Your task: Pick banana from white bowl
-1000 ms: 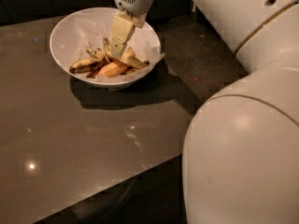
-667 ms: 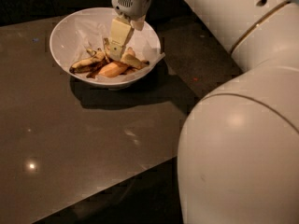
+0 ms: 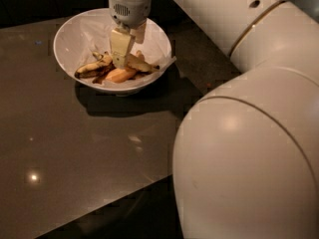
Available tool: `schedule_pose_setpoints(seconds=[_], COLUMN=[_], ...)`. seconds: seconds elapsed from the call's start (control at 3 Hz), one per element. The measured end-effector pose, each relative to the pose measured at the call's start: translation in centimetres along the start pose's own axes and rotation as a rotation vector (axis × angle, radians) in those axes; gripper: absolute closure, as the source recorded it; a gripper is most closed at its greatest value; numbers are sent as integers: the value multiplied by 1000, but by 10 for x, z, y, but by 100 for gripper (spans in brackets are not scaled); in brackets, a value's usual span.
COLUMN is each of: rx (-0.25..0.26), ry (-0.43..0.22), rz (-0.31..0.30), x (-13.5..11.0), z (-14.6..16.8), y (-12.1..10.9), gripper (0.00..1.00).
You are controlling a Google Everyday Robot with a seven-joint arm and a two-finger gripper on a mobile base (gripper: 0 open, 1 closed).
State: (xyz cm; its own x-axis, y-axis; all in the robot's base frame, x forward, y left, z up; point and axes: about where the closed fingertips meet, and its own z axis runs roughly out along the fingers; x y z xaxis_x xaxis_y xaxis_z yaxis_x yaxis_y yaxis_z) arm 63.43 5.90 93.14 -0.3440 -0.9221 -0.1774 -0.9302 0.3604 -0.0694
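The robot's pale pincer (image 3: 119,62) had been lowered a little deeper into the big round white bowl (image 3: 70,39) than a second before, and it had been shifted a little to one side. Its tip was now set right among the fruit in the middle of the bowl. Whether the pincer was open or shut could not be told, and nothing was seen to be held in it.

The curved pale-yellow banana with brown speckles (image 3: 142,63) was found just to the right of the pincer's tip, as seen by the camera. It was lying on the crinkled white paper (image 3: 89,34) inside the bowl. A smooth orange piece (image 3: 119,75) was lying just in front of the tip, and a darker, blackened banana (image 3: 92,69) just to its left. None of the fruit had been moved. The bowl had been left in its place on the dark shiny tabletop (image 3: 75,148).

So the reach was judged to be almost done. The banana had not been lifted yet. A firm hold was still needed, and the orange piece could be caught by mistake, being so close.
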Motion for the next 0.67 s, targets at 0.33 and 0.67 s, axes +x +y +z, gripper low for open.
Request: schedule_pose_setpoints(seconds=[0.33, 0.67], rx=[-16, -34], ry=[20, 30], rz=[-7, -13], x=[-5, -6], z=[11, 20], y=[3, 2], gripper=[33, 54])
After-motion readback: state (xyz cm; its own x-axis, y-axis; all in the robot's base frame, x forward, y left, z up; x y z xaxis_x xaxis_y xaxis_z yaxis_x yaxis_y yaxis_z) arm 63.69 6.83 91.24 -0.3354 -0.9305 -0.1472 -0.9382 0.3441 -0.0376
